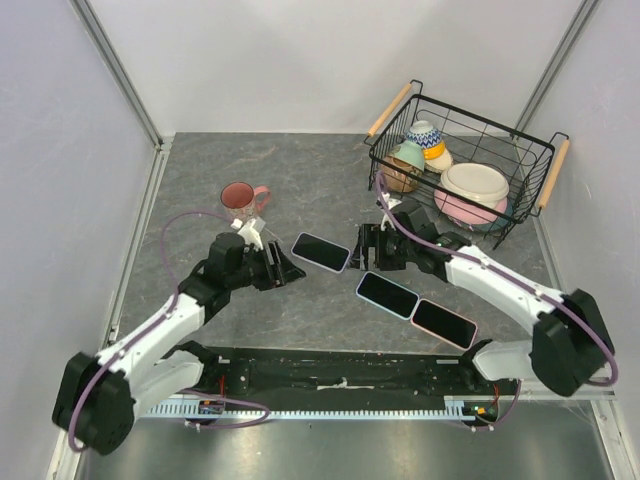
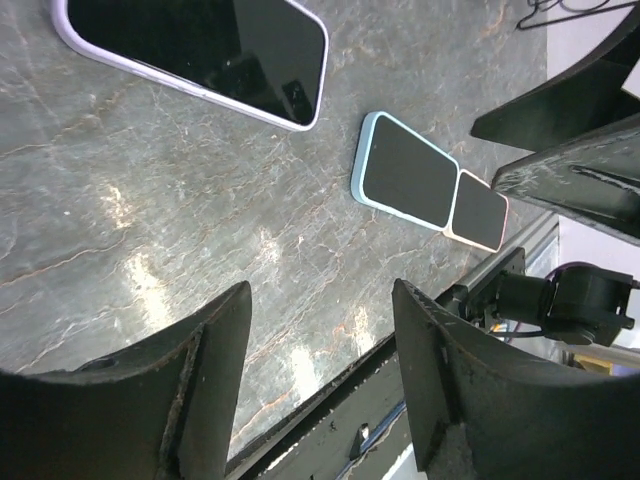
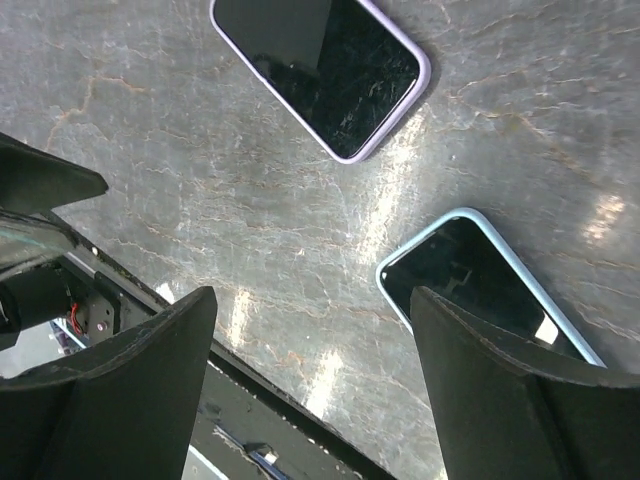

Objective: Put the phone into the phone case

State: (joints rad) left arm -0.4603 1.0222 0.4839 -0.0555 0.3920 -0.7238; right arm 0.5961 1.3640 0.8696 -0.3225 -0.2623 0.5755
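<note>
Three flat phone-shaped slabs with dark faces lie on the grey table. One has a purple rim, one a light-blue rim, one a pink rim. I cannot tell which is a bare phone and which a case. My left gripper is open and empty, just left of the purple one. My right gripper is open and empty, just right of the purple one and above the blue one. The blue-rimmed slab and the pink-rimmed slab touch end to end.
A black wire basket with several bowls stands at the back right. A pink mug stands behind my left gripper. A black rail runs along the near table edge. Grey walls close in the sides.
</note>
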